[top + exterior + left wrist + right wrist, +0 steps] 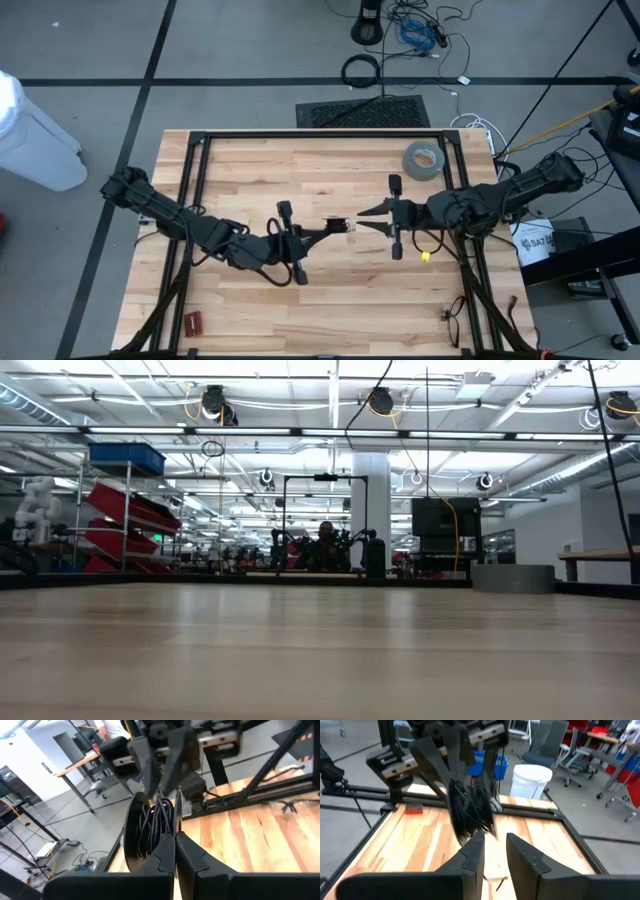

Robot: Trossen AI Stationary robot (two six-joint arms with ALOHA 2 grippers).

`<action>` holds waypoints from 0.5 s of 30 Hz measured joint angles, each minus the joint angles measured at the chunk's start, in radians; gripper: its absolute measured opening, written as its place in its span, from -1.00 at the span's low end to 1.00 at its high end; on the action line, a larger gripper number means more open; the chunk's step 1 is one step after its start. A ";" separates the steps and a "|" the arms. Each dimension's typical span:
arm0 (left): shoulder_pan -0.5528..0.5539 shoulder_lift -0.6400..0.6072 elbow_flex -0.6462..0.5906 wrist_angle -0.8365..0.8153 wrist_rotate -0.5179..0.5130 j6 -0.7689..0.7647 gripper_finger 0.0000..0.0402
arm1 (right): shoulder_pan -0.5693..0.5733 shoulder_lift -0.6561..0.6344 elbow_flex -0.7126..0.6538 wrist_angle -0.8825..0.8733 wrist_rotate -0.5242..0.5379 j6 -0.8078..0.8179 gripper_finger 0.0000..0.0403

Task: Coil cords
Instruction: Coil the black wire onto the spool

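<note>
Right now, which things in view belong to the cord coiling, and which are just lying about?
Part of the job:
- black cord, bunched in a coil
- left gripper, shut on it
- right gripper, open, facing the coil

Lying about:
- grey tape roll, far side of the table
- small red item, near edge
- black cable ring, on the floor

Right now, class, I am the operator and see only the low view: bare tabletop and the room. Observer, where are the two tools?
Observer: Both meet tip to tip over the table's middle, the left tool facing the right tool.
Operator: Which one has the cord?
Observer: The left tool is shut on the coiled cord.
Operator: And the right?
Observer: Its fingers stand apart, with the coil just ahead of them.
</note>
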 joint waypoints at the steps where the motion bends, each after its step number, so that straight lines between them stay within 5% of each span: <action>1: -0.005 0.000 0.000 -0.011 -0.004 -0.007 -0.99 | 0.000 -0.008 0.000 -0.020 0.000 0.008 -0.67; 15: -0.013 0.000 -0.074 -0.170 -0.116 -0.197 -0.99 | 0.029 -0.127 0.000 -0.187 0.000 0.117 -0.65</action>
